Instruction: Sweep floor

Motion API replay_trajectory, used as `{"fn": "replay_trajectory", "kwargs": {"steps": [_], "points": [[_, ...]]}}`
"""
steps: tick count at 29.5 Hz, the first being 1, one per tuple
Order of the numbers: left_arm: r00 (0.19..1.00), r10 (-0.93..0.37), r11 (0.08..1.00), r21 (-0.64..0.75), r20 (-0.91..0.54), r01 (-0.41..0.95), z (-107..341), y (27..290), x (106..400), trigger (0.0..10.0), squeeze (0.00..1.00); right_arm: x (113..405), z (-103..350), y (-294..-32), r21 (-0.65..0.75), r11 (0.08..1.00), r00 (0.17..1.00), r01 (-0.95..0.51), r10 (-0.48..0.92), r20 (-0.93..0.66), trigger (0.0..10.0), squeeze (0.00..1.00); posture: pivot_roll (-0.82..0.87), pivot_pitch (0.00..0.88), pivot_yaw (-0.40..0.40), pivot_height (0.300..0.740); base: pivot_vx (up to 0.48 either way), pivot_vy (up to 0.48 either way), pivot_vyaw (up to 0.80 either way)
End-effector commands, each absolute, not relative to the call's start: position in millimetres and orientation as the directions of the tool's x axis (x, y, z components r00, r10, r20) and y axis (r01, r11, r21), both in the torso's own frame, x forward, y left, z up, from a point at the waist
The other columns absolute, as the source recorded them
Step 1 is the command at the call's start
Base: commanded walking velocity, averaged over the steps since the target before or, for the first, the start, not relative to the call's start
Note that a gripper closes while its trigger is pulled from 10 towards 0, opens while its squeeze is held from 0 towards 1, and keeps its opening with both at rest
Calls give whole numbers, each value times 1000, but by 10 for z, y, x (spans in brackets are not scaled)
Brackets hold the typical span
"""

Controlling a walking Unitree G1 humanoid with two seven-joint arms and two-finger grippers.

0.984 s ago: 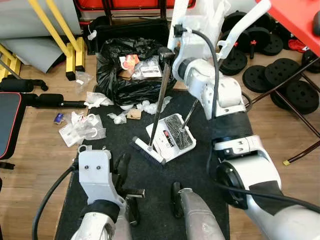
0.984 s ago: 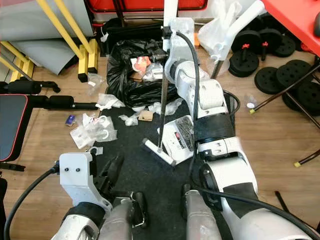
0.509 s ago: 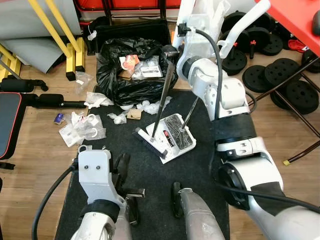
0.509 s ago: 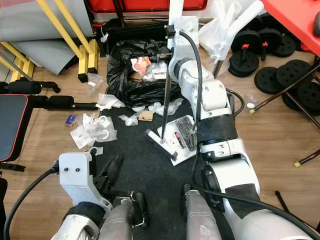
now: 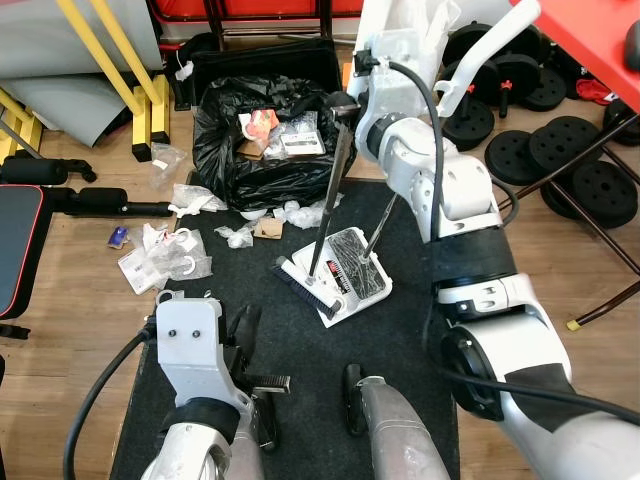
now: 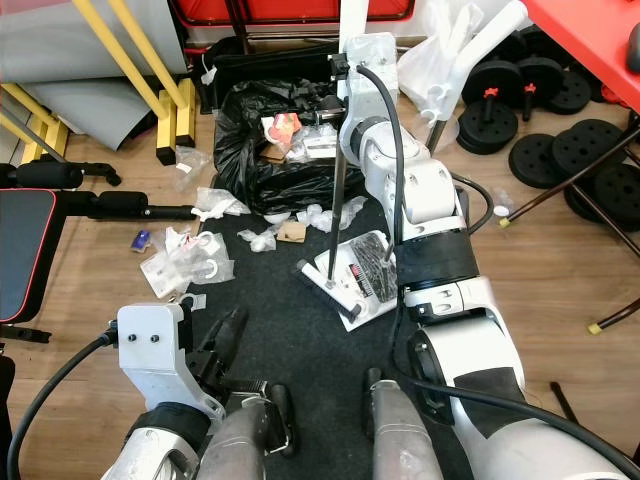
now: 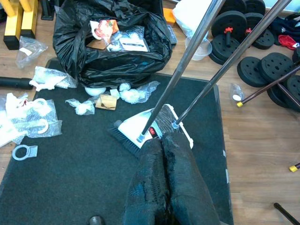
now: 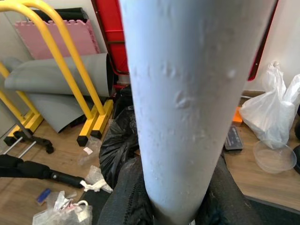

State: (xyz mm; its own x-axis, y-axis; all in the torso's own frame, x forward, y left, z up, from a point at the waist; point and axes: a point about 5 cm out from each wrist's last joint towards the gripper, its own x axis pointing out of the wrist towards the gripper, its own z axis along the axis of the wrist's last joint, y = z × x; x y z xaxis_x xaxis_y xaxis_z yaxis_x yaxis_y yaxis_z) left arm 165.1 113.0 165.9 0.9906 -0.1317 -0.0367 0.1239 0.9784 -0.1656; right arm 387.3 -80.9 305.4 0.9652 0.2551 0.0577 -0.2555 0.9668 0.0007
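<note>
We see a wooden floor (image 5: pixel 80 330) with a black mat (image 5: pixel 310 370) lying on it. On the mat, near its far edge, a white dustpan (image 5: pixel 350 275) lies flat, and the brush head (image 5: pixel 300 285) rests on the mat against the dustpan's left side. A black trash bag (image 5: pixel 255 140) sits on the floor at the far edge of the mat, and white crumpled scraps (image 5: pixel 300 212) and a small cardboard piece (image 5: pixel 267 228) lie along that edge. Clear plastic wrappers (image 5: pixel 165 255) lie on the wood by the mat's left edge. Black weight plates (image 5: pixel 585 160) lie on the floor to the right, well apart from the mat.
</note>
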Motion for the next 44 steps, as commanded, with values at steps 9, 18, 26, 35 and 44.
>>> {"fn": "replay_trajectory", "kwargs": {"steps": [9,18,26,35,44], "points": [[993,-99,981,-177,-69,86,1589,1148,1650,10000,0,3823,3159,-811,-24,968,959,-251,252,129,10000,0,-58,328,-27,740,0,0,0],[993,-98,981,-175,-68,85,1583,1153,1663,10000,0,3812,3194,-782,-10,964,953,-266,264,148,10000,0,-58,323,-27,740,0,0,0],[993,-97,981,-174,-66,85,1569,1159,1687,10000,0,3703,3257,-583,112,884,881,-453,426,204,10000,0,-59,310,-27,740,0,0,0],[993,-92,982,-172,-67,80,1536,1174,1753,10000,0,3536,3225,-439,64,768,759,-637,611,224,10000,0,-63,272,-34,740,0,0,356],[995,-49,986,-162,-85,35,1424,1242,1937,10000,0,3335,2872,-473,-70,644,634,-762,764,122,10000,0,-68,148,-68,740,0,0,800]]}}
